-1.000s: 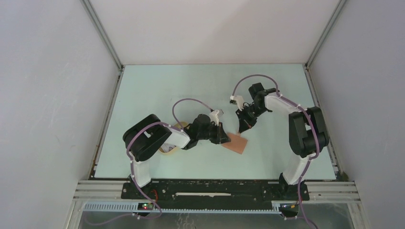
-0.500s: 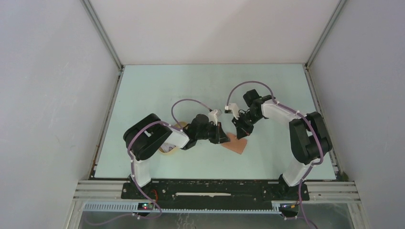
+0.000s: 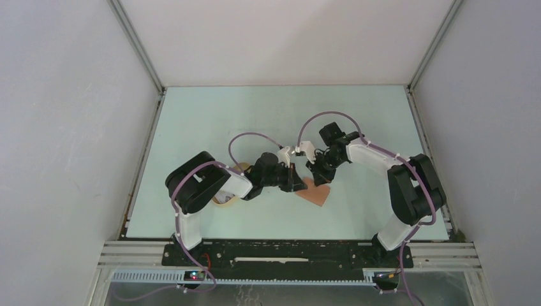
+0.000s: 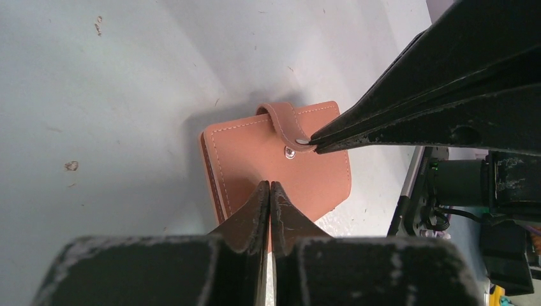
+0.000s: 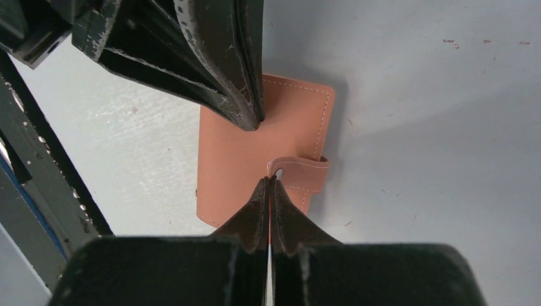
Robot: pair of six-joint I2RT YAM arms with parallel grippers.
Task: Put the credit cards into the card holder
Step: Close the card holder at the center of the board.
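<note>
Basically, closed card holder (image 4: 255, 153) lies flat on the bench (image 4: 96, 95) between the arms, left end effector (image 4: 270, 186) tips together resting on its cover, right end effector (image 5: 270, 182) tips together at the snap strap (image 5: 303, 173); pin firmly, pry strap upward.

card holder (image 4: 255, 159): matt reddish-brown leather, pale stitching | snap (image 4: 289, 152): shiny metal | table (image 4: 96, 95): smooth, matt
</note>
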